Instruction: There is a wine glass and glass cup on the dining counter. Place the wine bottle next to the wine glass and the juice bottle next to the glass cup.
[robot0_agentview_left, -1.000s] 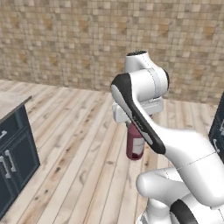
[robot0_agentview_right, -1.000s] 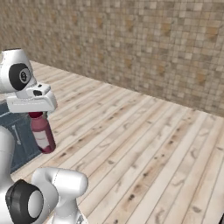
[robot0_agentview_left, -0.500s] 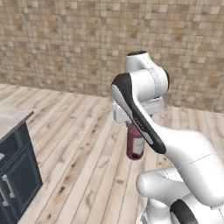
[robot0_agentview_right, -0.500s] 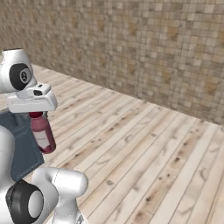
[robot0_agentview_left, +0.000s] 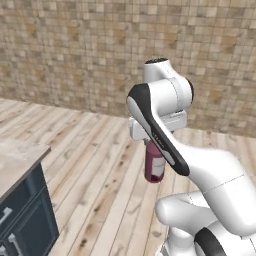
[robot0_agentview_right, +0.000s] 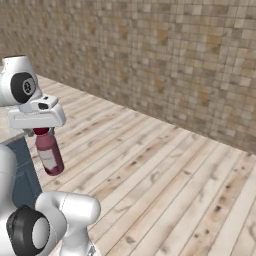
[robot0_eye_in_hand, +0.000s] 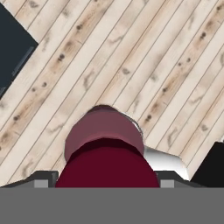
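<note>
You are mid-carry with the juice bottle (robot0_agentview_left: 154, 164): it hangs by its cap under the gripper (robot0_agentview_left: 156, 142), well above the wooden floor (robot0_agentview_left: 95, 170), so it is off whatever it stood on but not yet set down anywhere. In the right base view the same maroon bottle (robot0_agentview_right: 48, 152) sits at about 9 o'clock, tilted slightly, its white label facing out. The gripper (robot0_agentview_right: 42, 131) is clamped around the wide dark red cap; from the hand camera you see the cap and shoulder of the bottle (robot0_eye_in_hand: 105, 151) at 6 o'clock, pressed between the fingertips (robot0_eye_in_hand: 41, 178). A stone-topped cabinet corner (robot0_agentview_left: 20, 165) lies at 8 o'clock in the left base view; you cannot tell from here whether it is the dining counter. By my reading, the juice bottle's placement beside the glass cup is still ahead, and the wine bottle's status cannot be judged.
</note>
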